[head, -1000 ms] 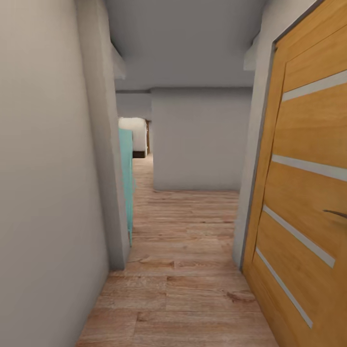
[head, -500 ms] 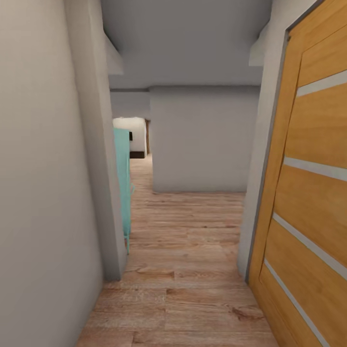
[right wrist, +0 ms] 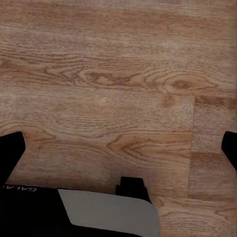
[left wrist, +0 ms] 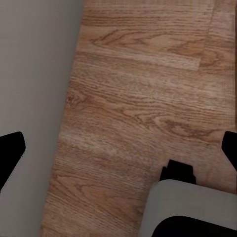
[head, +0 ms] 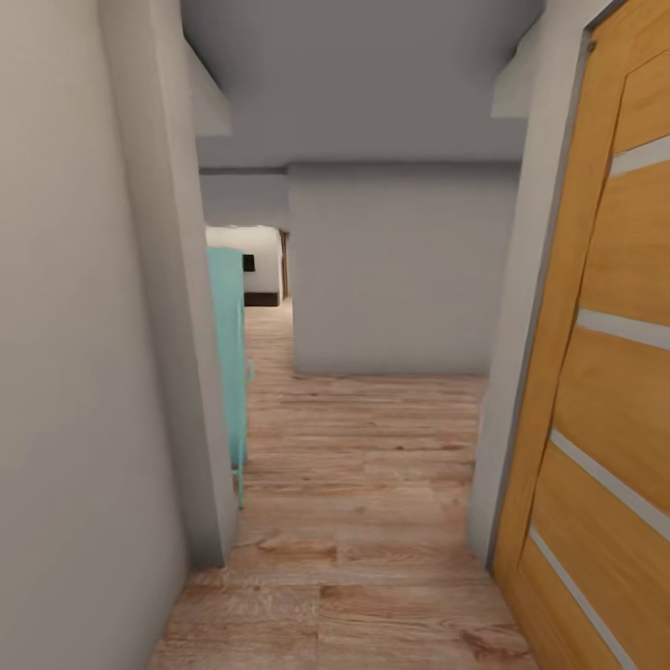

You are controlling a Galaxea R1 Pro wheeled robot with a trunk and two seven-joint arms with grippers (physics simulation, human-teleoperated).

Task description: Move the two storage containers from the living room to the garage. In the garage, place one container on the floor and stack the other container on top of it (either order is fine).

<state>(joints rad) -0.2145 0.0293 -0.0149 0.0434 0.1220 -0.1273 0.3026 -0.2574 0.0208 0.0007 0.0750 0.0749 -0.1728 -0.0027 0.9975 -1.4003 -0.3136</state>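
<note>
Both storage containers are out of view. I am in a narrow hallway with a light wood-plank floor (head: 363, 465). In the left wrist view my left gripper (left wrist: 118, 153) hangs over the planks beside a grey wall; its black fingertips (left wrist: 10, 153) are far apart with nothing between them. In the right wrist view my right gripper (right wrist: 118, 150) is open in the same way, its fingertips (right wrist: 10, 150) spread over bare planks.
A wooden door (head: 605, 372) with pale stripes stands close on the right. A grey wall corner (head: 177, 372) juts in on the left, with a teal piece of furniture (head: 228, 363) behind it. A grey wall (head: 391, 270) blocks straight ahead; the passage continues at its left (head: 265, 316).
The whole head view has advanced down the hallway: the door and the left wall corner have slid outward and the far wall looks larger. Both grippers stay open and empty.
</note>
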